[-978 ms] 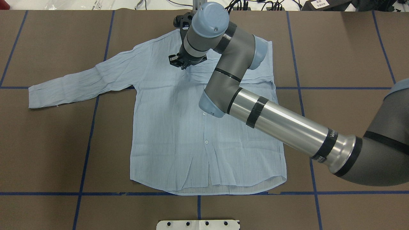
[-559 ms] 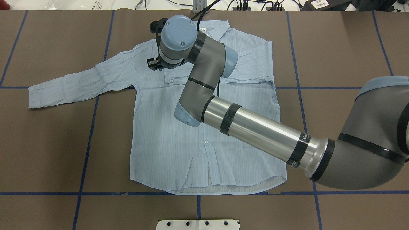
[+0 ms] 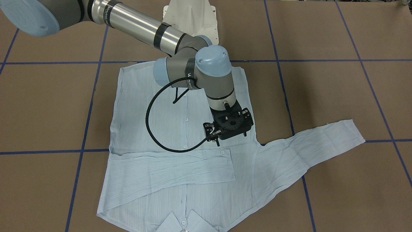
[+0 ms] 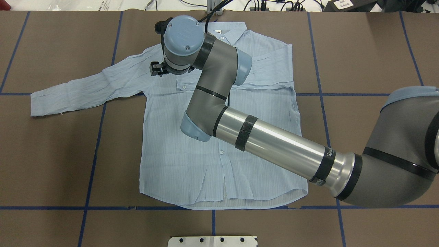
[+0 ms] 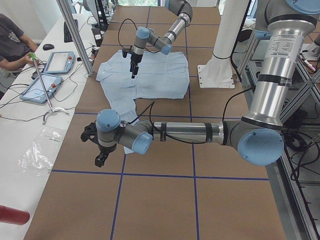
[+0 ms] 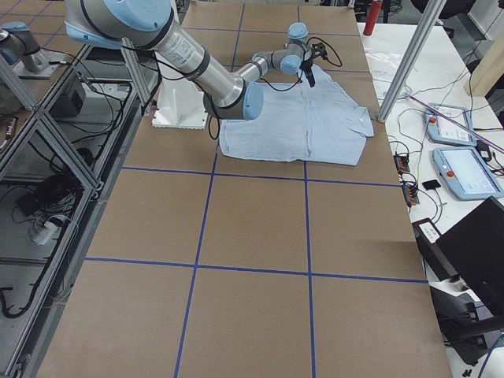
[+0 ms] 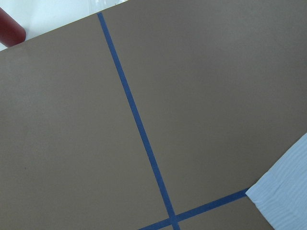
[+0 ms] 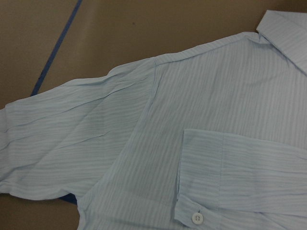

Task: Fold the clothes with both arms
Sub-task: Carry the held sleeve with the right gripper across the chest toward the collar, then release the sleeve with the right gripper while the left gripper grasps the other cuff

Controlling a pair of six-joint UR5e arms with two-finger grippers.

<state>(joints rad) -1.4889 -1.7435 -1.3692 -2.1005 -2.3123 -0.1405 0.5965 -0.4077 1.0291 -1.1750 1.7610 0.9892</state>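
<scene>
Nearest the robot, the hem [image 4: 240,202] of the shirt [image 4: 178,154] lies flat on the brown table [image 4: 51,154], buttons up. The right arm [image 4: 274,144] reaches across it from the robot's right. Out to the left, one sleeve [image 4: 79,91] lies stretched along the table. The left gripper [image 5: 101,157] hangs over bare table just past the cuff [image 7: 288,196]; its fingers are open. The other sleeve [image 4: 260,80] is folded across the chest. Farther on, the right gripper [image 3: 228,127] hangs above the shoulder [image 4: 151,53] on the robot's left, fingers open. The collar [image 4: 233,32] lies farthest.
</scene>
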